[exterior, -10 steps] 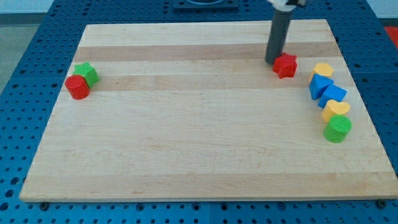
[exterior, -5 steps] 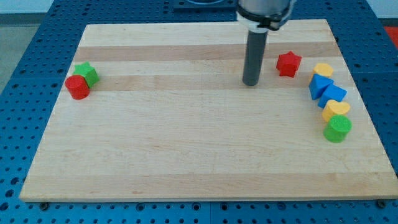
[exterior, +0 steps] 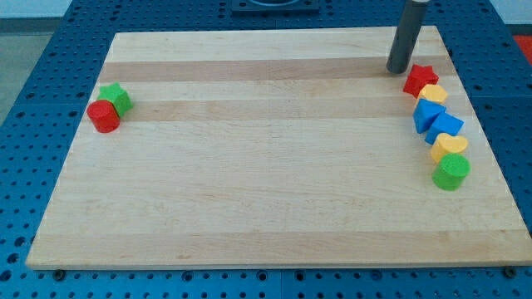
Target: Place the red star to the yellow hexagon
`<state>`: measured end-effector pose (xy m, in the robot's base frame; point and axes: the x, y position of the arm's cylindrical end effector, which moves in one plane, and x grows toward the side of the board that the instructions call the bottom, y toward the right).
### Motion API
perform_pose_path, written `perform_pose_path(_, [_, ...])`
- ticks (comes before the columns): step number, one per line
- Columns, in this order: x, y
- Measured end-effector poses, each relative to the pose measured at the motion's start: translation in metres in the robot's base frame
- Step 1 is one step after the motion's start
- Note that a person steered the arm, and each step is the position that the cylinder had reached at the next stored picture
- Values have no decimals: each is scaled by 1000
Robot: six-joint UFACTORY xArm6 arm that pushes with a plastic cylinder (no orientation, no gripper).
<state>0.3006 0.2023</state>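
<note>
The red star point(exterior: 420, 80) lies near the board's right edge at the view's upper right. It touches the yellow hexagon point(exterior: 432, 93) just below and to its right. My tip point(exterior: 398, 70) stands just to the left of the red star and slightly above it, close to it or touching; the rod rises out of the view's top.
Below the hexagon runs a column: two blue blocks point(exterior: 429, 112) point(exterior: 446, 127), a yellow heart-like block point(exterior: 450, 147), a green cylinder point(exterior: 451, 172). At the view's left sit a green star point(exterior: 115, 98) and a red cylinder point(exterior: 104, 116), touching. The wooden board point(exterior: 266, 199) lies on a blue pegboard.
My tip swung from beside the star a short way left, then back right to beside the star. The red star moved right and now touches the yellow hexagon.
</note>
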Motion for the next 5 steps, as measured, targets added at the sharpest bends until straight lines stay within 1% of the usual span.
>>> perform_pose_path(2, [0,47])
perform_pose_path(3, [0,48])
perform_pose_path(4, [-25,9])
perform_pose_path(5, [-29,-44])
